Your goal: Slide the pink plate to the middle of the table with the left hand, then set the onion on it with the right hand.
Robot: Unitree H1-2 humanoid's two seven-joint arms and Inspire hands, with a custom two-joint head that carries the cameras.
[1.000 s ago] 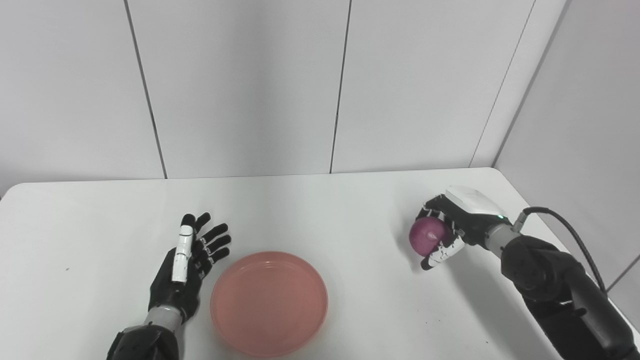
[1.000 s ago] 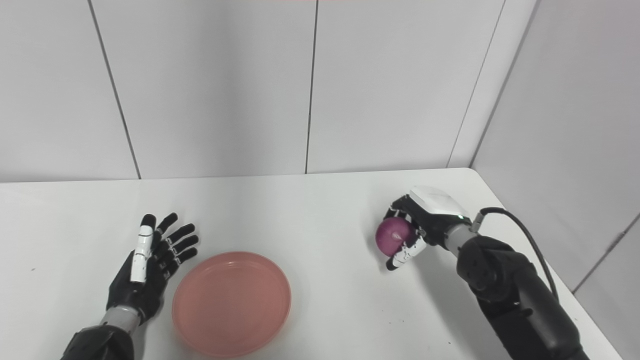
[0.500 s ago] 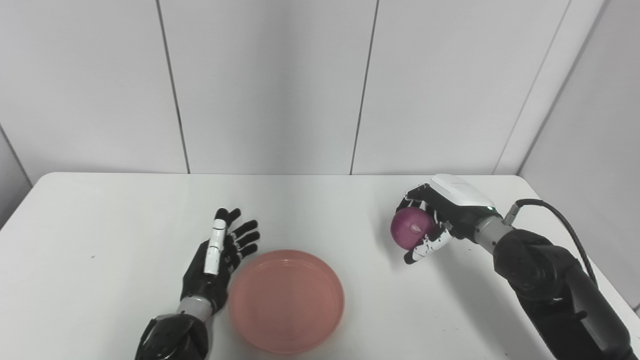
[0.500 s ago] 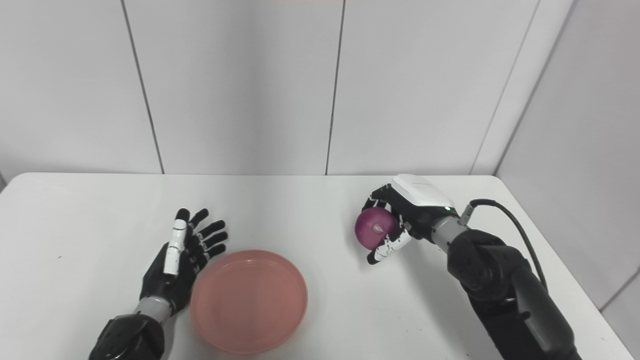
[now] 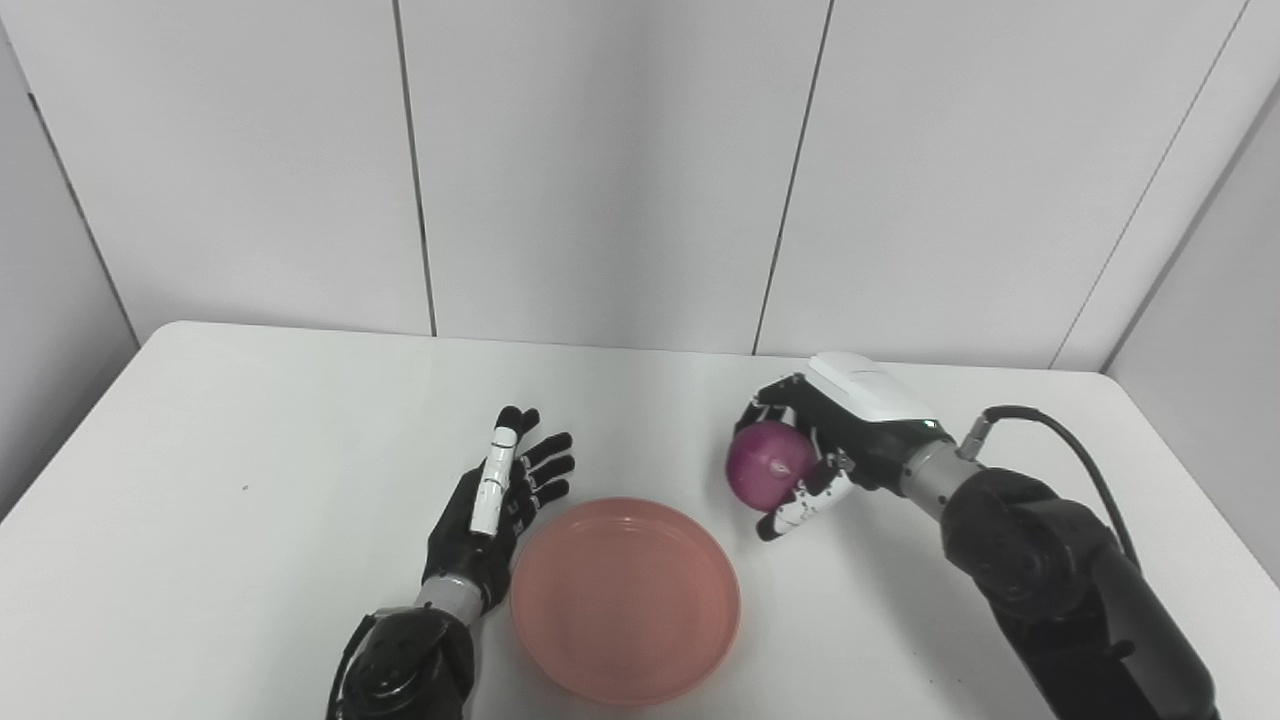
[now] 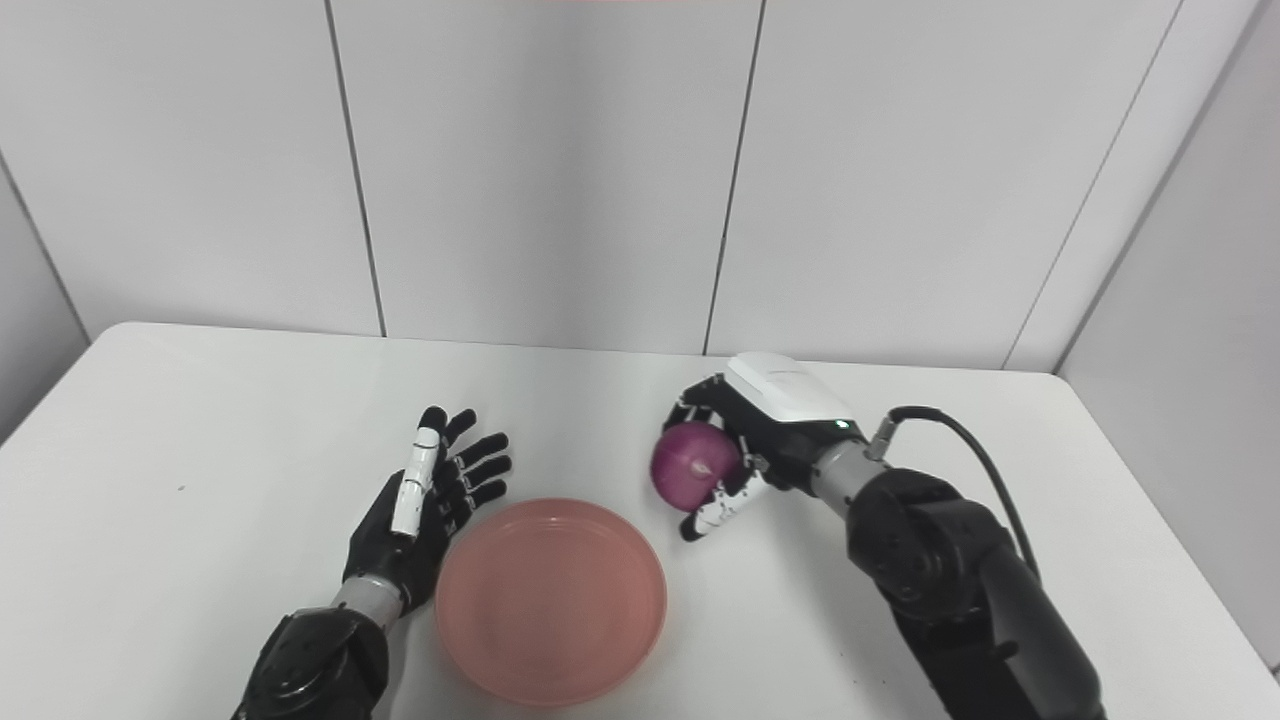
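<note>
One round, shallow pink plate with a low raised rim [image 5: 625, 598], one smooth, rounded purple-red onion [image 5: 770, 465] and two robot hands were on the plain white table [image 5: 250, 420]. At the left, the black left hand with one white-backed finger [image 5: 495, 505] lay released, its fingers spread and holding nothing, its inner edge just beside the plate's left rim; whether it touched the rim could not be told. The plate, matte and bare inside, sat near the front edge, roughly mid-width. To its right, the black right hand with a glossy white back cover [image 5: 840, 440] was grasping the onion, fingers curled around it, held off the table just beyond the plate's upper right rim. The right eye view showed a pale mark on the onion's skin more plainly, while the left eye view showed more wall at the left.
</note>
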